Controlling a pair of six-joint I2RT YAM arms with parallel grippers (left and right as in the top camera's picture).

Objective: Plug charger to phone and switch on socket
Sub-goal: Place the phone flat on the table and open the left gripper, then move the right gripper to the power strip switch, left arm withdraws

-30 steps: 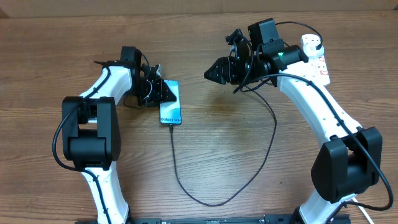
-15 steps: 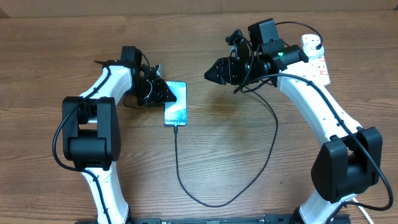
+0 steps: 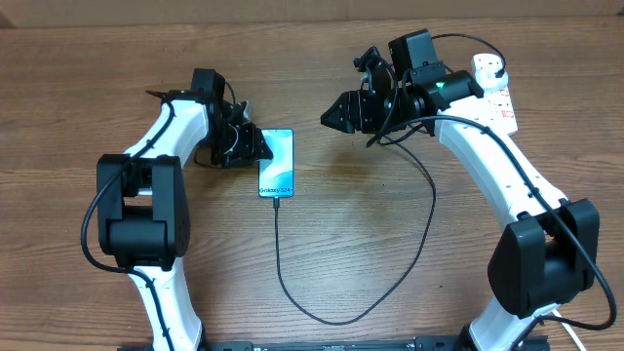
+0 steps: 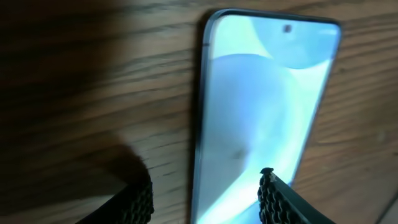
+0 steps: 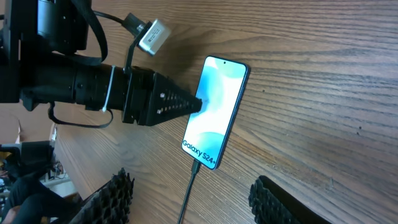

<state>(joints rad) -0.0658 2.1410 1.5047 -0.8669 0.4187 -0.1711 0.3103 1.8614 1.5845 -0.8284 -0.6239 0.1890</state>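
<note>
The phone (image 3: 276, 163) lies flat on the wooden table, its light-blue screen up and dark text at its near end. The charger cable (image 3: 331, 317) is plugged into that near end. It loops toward me and back up to the right, passing behind my right arm. My left gripper (image 3: 257, 148) is open, low at the phone's left edge. In the left wrist view the left gripper (image 4: 205, 190) straddles the edge of the phone (image 4: 267, 106). My right gripper (image 3: 331, 114) is open and empty, above the table right of the phone. The white socket (image 3: 497, 93) lies at the far right, partly hidden by my right arm.
The right wrist view shows the phone (image 5: 214, 112), the cable (image 5: 189, 193), my left gripper (image 5: 171, 104) beside the phone, and my own open right gripper (image 5: 193, 202). A thin black cord (image 3: 468, 41) arcs from the socket's far end.
The phone has slid a little to the right and turned straighter, with the cable's tip following it. My left gripper stays at its left edge. The right arm has not moved.
</note>
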